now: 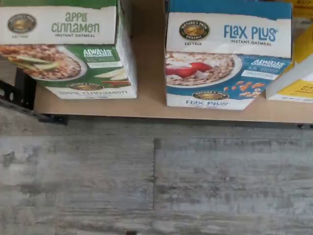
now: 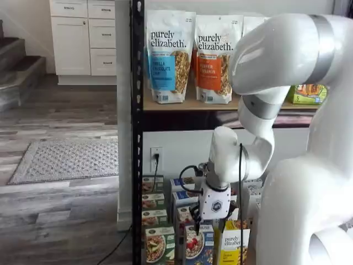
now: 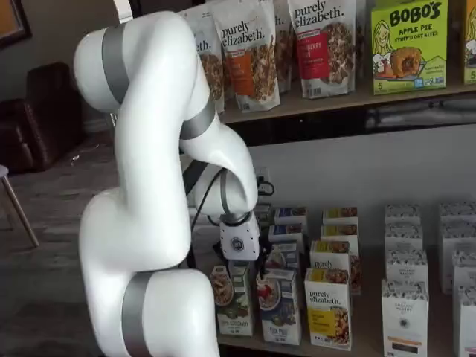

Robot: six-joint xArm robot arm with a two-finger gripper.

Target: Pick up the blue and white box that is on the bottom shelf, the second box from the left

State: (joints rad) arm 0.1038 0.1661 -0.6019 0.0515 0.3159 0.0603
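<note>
The blue and white box [image 1: 227,54], marked Flax Plus with a bowl of oatmeal and red berries, stands upright at the front of the bottom shelf [image 1: 146,107]. Both shelf views show the same box [image 2: 198,245] [image 3: 279,305], second in the front row beside a green-fronted box [image 1: 68,49]. My gripper [image 2: 209,221] [image 3: 242,266] hangs just above and slightly in front of the blue box, pointing down. It is open, with nothing between its black fingers. The fingers do not show in the wrist view.
A yellow-fronted box [image 1: 298,73] [image 3: 327,309] stands close on the blue box's other side. More rows of boxes stand behind it. A black rack post [image 2: 137,132] rises beside the green box. Grey wood floor [image 1: 156,181] lies in front of the shelf. The upper shelf [image 2: 182,105] carries granola bags.
</note>
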